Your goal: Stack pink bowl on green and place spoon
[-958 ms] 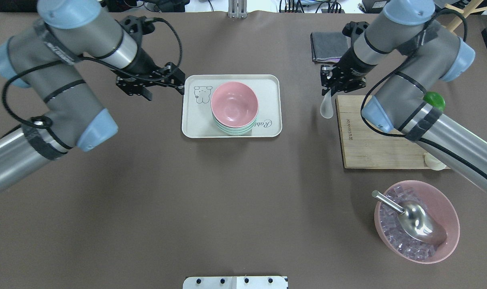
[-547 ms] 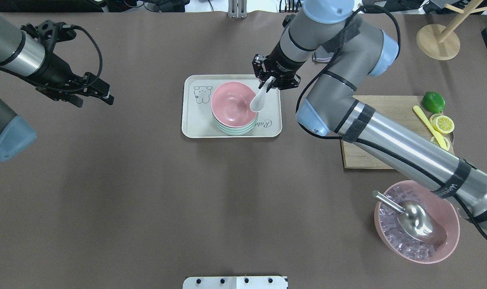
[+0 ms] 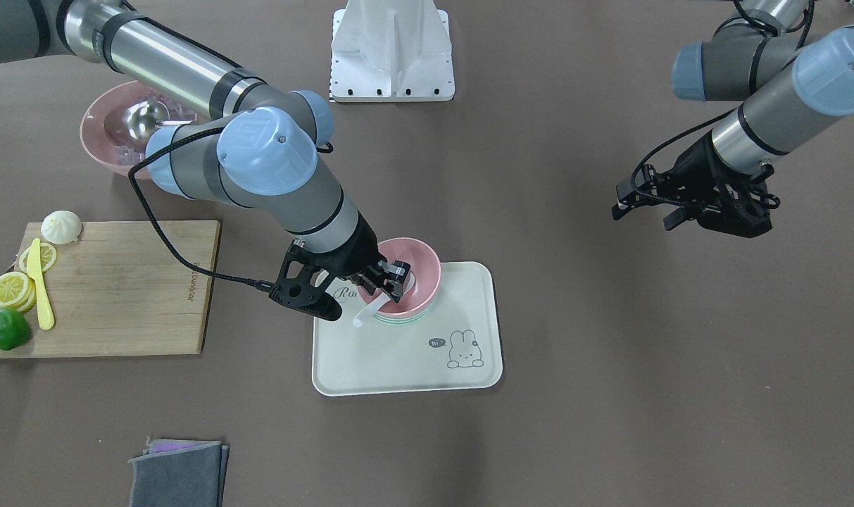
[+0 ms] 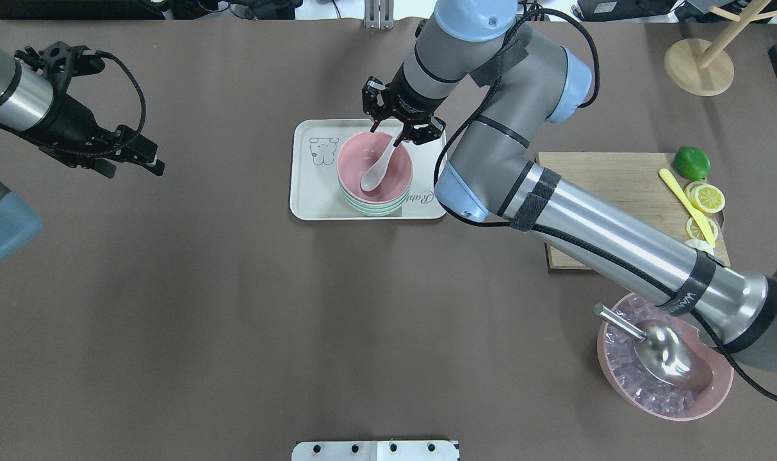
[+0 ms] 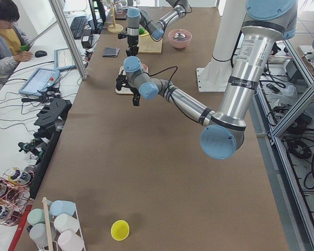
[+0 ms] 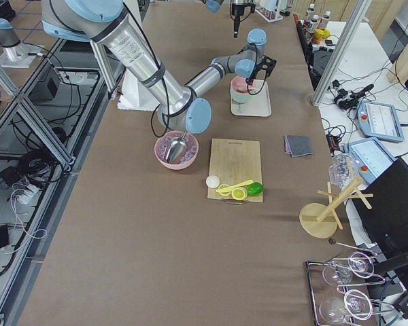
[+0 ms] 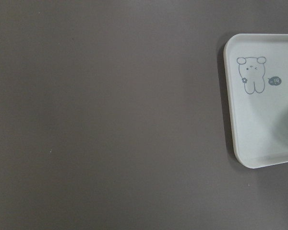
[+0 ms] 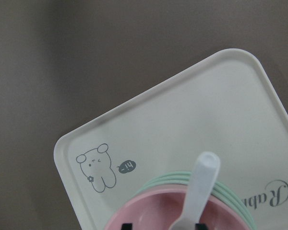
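Note:
The pink bowl [image 4: 353, 160] sits stacked on the green bowls [image 4: 370, 209] on the cream tray [image 4: 311, 192]. The white spoon [image 4: 371, 177] lies in the pink bowl, with its handle leaning over the far rim. My right gripper [image 4: 399, 134] hovers over that handle with its jaws open on either side. In the right wrist view the spoon [image 8: 201, 187] stands free between the fingertips, above the pink bowl [image 8: 144, 213]. My left gripper [image 4: 146, 160] is open and empty, well to the left of the tray. The tray corner [image 7: 259, 124] shows in the left wrist view.
A wooden cutting board [image 4: 606, 192] with a lime [image 4: 692, 162], lemon slices and a yellow knife lies to the right. A pink bowl of ice with a metal scoop [image 4: 673, 358] stands front right. A wooden stand [image 4: 699, 64] is back right. A grey cloth [image 3: 177, 472] lies beyond the board.
My right arm swung from the cutting board to the tray with the spoon, set it in the pink bowl and opened. My left arm drew back to the left.

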`<state>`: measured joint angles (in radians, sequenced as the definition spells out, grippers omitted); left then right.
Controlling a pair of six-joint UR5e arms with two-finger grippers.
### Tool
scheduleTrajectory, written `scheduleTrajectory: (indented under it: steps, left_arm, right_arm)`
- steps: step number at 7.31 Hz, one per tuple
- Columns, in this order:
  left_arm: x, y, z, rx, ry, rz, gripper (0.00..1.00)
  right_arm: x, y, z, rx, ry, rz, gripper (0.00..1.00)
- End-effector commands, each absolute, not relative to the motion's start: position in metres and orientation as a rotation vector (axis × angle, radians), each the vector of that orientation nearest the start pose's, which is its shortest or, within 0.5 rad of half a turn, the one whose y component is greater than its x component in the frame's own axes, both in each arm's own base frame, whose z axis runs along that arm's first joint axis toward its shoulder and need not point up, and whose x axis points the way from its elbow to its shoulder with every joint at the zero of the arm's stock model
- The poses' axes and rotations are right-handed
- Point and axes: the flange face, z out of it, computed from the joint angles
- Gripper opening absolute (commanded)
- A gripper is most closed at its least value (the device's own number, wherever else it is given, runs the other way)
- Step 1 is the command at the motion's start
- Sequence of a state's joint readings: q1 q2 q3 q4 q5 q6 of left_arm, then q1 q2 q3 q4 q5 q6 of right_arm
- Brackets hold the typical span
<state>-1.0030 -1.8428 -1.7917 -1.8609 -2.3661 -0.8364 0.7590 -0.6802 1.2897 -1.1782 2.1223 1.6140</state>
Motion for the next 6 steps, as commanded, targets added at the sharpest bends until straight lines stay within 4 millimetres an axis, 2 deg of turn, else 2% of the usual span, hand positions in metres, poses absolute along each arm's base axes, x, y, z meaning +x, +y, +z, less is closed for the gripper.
scheduleTrajectory:
  steps: [1,3,4,5,6]
  left_arm:
    - [0.259,-0.522,0.373,0.074,1.036,0.060,0.98]
    - [0.244,-0.512,0.409,0.079,0.983,0.037,0.98]
    - [0.224,-0.507,0.437,0.104,0.945,0.081,0.98]
    - [0.200,-0.500,0.472,0.134,0.905,0.166,0.98]
    - [0.159,-0.486,0.513,0.155,0.869,0.225,0.98]
  right_arm:
    - [-0.461,-0.592,0.215,-0.126,-1.087,0.434,1.00]
    - [-0.358,-0.585,0.343,-0.070,-1.029,0.260,1.00]
    - [-0.301,-0.589,0.406,-0.014,-0.978,0.195,1.00]
    - [-0.246,-0.582,0.475,0.036,-0.917,0.100,1.00]
    - [-0.200,-0.577,0.524,0.090,-0.863,-0.014,1.00]
